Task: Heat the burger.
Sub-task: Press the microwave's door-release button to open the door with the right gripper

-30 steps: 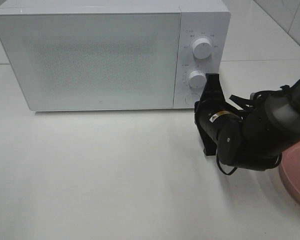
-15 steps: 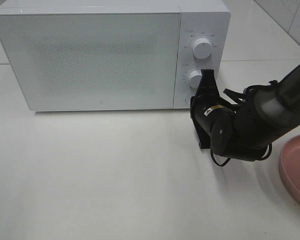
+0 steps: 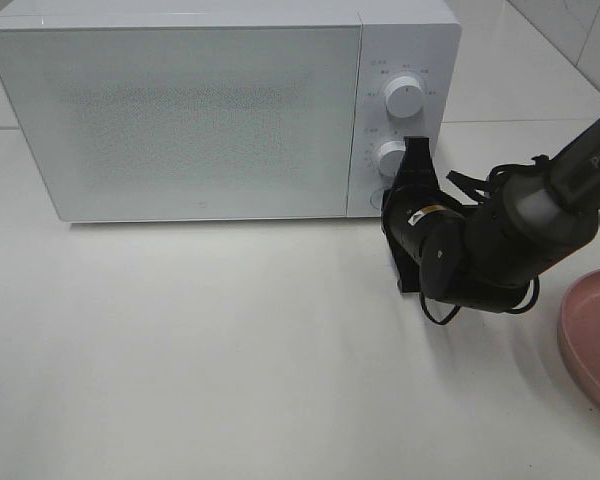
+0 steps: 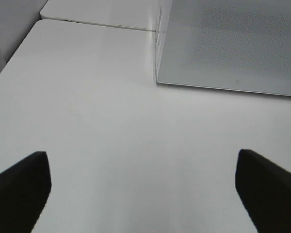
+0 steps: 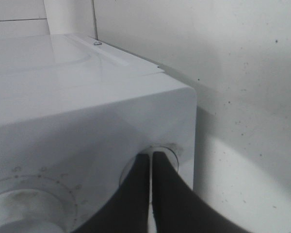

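From the high camera, the white microwave [image 3: 180, 110] stands on the white table [image 3: 230, 350] with its door [image 3: 180, 120] shut. On its control panel, beside the door, the upper knob [image 3: 404, 97] sits above the lower knob [image 3: 391, 157]. The right gripper [image 3: 390, 205] reaches in at the front of that panel, just under the lower knob, and its jaws are pressed together with nothing between them. A pink plate [image 3: 592, 340] lies well off to the panel side of the microwave, partly cut by the frame. The burger is not seen here, and its place cannot be told.

The left wrist camera shows the left gripper [image 4: 140, 165] spread wide and empty over bare table [image 4: 111, 107], in front of the microwave's [image 4: 233, 43] door corner and apart from it.

The right wrist camera shows the right gripper's [image 5: 150, 160] two dark fingers [image 5: 133, 194] closed flat against each other. Their tips rest on the round button [image 5: 172, 153] at the panel's lowest corner, with the lower knob [image 5: 19, 213] just beside it. No burger appears in either wrist view.
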You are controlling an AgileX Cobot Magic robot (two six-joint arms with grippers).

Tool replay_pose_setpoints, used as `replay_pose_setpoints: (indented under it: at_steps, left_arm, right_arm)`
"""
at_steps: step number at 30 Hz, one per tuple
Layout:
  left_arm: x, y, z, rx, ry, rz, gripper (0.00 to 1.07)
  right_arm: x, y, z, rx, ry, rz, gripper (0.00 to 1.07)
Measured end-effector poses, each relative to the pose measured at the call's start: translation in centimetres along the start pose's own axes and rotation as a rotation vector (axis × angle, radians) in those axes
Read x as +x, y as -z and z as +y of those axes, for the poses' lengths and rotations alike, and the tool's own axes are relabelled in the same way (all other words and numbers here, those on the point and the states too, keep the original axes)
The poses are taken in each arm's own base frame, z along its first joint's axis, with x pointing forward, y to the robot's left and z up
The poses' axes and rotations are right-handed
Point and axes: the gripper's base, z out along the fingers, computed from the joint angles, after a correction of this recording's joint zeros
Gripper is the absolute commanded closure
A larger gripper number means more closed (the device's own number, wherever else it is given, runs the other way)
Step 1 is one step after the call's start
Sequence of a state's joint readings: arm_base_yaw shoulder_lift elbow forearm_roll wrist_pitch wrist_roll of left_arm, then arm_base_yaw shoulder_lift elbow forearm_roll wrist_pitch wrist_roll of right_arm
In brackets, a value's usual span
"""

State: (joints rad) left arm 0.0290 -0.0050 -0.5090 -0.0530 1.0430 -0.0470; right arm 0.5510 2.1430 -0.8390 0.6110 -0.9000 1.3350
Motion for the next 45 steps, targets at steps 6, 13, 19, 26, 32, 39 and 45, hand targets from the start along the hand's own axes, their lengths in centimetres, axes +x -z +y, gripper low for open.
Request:
replay_pose_setpoints:
  at_steps: [6, 13, 19, 26, 32, 39, 45]
  left_arm:
    - [0.0, 0.0, 0.0, 0.0, 0.0, 0.0, 0.09]
    - [0.0, 0.0, 0.0, 0.0, 0.0, 0.0, 0.09]
    - [0.0, 0.0, 0.0, 0.0, 0.0, 0.0, 0.09]
    - [0.0, 0.0, 0.0, 0.0, 0.0, 0.0, 0.09]
    - [0.0, 0.0, 0.0, 0.0, 0.0, 0.0, 0.09]
    - [0.0, 0.0, 0.0, 0.0, 0.0, 0.0, 0.09]
    - [0.0, 0.0, 0.0, 0.0, 0.0, 0.0, 0.09]
  right_arm:
    - [0.4, -0.1, 0.0, 0.008, -0.037, 0.042, 1.07]
    - [0.4, -0.1, 0.0, 0.008, -0.04, 0.043, 1.07]
    - [0.2, -0.1, 0.2, -0.011, -0.053, 0.026, 1.07]
    - [0.4, -0.3, 0.5, -0.015, -0.063, 0.025, 1.07]
    - [0.5, -0.5, 0.6, -0.012, -0.035, 0.002, 1.07]
    - [0.8, -1.0, 0.8, -0.026, -0.034, -0.027, 1.07]
    - [1.1, -1.8, 0.5, -0.024, -0.012, -0.046, 1.07]
